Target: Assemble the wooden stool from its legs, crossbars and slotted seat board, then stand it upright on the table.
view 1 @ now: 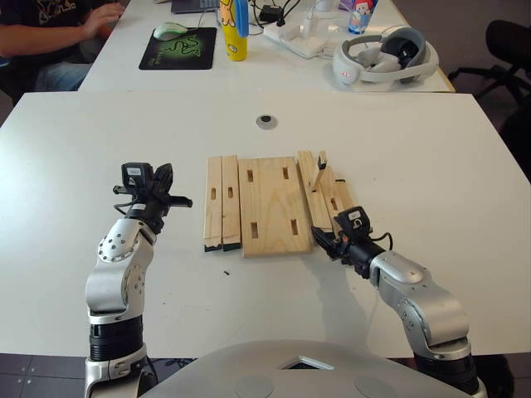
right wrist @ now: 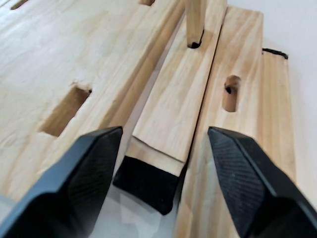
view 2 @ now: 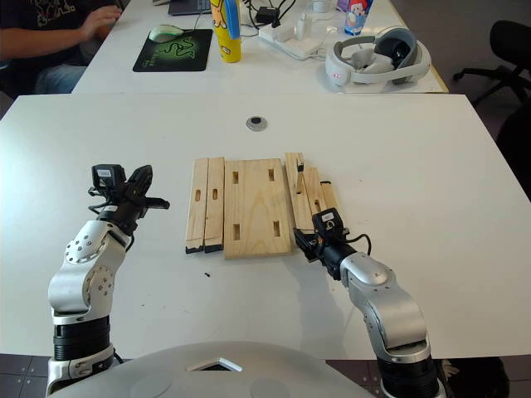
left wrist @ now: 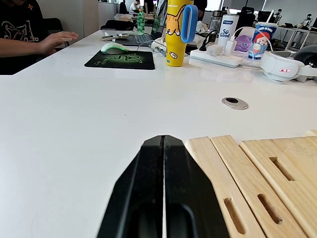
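Okay, big white table (view 1: 431, 174) first; most of the wood lies flat on it near the middle, and the stool is not put together yet. Biggest piece is the seat board (view 1: 270, 207), flat, w/ four slots cut in it. On its left side lie two legs (view 1: 222, 203), side by side and touching, each w/ slots and a black tip at my end; the nearer one sits right against the board. On the board's right side is a bunch of more wood strips (view 1: 330, 195), packed close together.

Far side of the table, well away from the wood: a white headset (view 1: 383, 56), a black mouse pad (view 1: 178, 48) and a yellow bottle (view 1: 235, 29).

My left gripper (left wrist: 163, 141) is closed w/ nothing in it, fingers pressed flat together; it hangs above the table just left of the two legs, not touching them. My right gripper (right wrist: 163, 133) is spread wide at the near end of the right bunch, one finger on each side of a black-tipped strip (right wrist: 171, 99); I see a gap on both sides, so no grip.

A short stick (view 1: 322, 159) stands up in a slot of that strip. Smallest bit: a round metal hole cover (view 1: 265, 122) in the table past the board.
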{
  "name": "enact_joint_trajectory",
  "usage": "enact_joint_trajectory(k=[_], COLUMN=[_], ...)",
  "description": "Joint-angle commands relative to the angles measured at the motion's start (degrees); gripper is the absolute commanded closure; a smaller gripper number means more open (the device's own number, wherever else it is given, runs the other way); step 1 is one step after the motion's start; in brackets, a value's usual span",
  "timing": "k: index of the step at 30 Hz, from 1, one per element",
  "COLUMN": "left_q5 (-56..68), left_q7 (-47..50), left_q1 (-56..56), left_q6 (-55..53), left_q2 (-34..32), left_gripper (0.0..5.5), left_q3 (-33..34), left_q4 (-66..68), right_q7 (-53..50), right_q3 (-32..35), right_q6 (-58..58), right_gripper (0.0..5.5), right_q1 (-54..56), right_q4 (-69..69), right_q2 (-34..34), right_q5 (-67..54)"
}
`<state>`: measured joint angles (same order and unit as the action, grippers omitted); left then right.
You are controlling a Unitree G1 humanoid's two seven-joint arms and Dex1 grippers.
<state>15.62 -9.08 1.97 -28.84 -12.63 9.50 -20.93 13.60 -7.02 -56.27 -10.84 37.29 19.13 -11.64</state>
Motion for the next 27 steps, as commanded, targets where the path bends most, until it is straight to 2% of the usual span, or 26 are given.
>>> enact_joint_trajectory(k=[1,19,27], left_q5=[-0.06,0.02,0.02], left_q7=[0.21,0.59,0.41], left_q1=[-0.13,0.40,0.11], left_q6=[-0.68,-0.78,-0.88], left_q2=[-0.25,0.06,-0.03], left_gripper=[5.50,5.50,5.50], left_q3=[0.22,0.31,0.10], left_q4=[-0.78,-1.17,-1.01], right_q7=[0.33,0.16,-0.17], right_q3=[-1.44,-0.93,-2.99], right_q6=[-2.15,-4.14,-2.97], right_gripper=[2.29,2.29,2.29], right_q1=[-0.92,-0.43,-0.59], right_q4=[-0.21,-0.95,-1.49], right_q2=[1.13,2.10,2.57], right_q5=[0.00,-0.48,0.79])
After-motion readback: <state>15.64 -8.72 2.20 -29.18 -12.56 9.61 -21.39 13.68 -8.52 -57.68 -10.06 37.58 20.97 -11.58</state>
